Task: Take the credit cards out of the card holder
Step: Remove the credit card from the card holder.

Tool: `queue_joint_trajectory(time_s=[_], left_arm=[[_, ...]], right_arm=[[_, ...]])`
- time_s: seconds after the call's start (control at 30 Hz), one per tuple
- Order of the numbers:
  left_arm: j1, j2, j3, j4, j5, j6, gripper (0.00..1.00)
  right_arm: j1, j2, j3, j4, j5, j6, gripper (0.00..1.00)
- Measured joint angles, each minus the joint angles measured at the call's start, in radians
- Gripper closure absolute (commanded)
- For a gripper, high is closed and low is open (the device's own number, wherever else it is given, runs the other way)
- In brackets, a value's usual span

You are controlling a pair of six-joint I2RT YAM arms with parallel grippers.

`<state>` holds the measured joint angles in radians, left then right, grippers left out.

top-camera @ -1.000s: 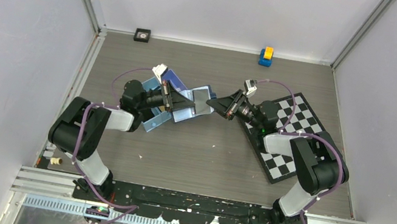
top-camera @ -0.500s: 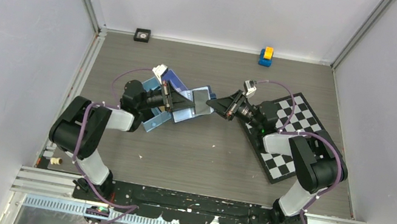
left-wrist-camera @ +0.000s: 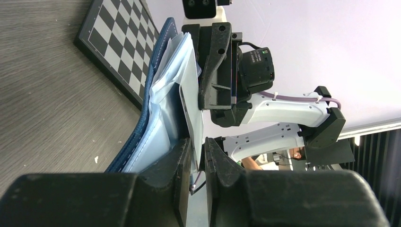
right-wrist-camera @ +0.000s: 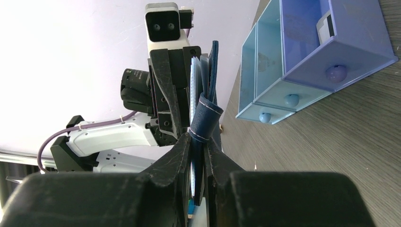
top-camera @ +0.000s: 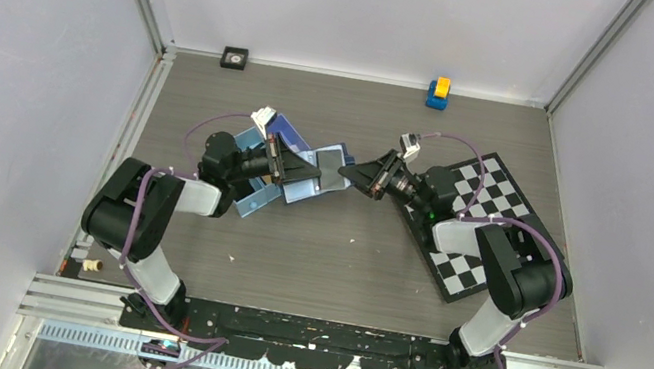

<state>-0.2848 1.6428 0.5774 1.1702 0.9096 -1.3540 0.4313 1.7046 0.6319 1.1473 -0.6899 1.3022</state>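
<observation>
Cards (left-wrist-camera: pixel 191 109) mostly hidden in card holder (left-wrist-camera: pixel 140 130) | left pincer (left-wrist-camera: pixel 198 143) grip unclear

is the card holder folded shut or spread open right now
Open: in the top view the card holder shows its lighter blue inside, one end pinched in the right pincer.

Black-and-white arms (top-camera: pixel 140 213) with thin purple cables (top-camera: pixel 468 144).
</observation>
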Motion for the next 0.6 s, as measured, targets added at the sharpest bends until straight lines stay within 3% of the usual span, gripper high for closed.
queue_joint_trajectory(time_s=[0.1,0.27,0.43,0.6], left_arm=[[0.0,0.001,0.0,-0.003,0.0,0.001,0.83],[0.002,0.001,0.0,-0.021,0.0,0.003,1.0],[0.004,0.003,0.0,-0.023,0.0,0.005,1.0],[0.006,0.003,0.0,-0.023,0.0,0.004,0.95]], right_arm=[[0.006,0.0,0.0,-0.011,0.0,-0.009,0.82],[0.014,0.0,0.0,-0.023,0.0,-0.019,0.81],[0.014,0.0,0.0,-0.026,0.004,-0.026,0.7],[0.004,-0.001,0.0,-0.012,0.004,-0.016,0.75]])
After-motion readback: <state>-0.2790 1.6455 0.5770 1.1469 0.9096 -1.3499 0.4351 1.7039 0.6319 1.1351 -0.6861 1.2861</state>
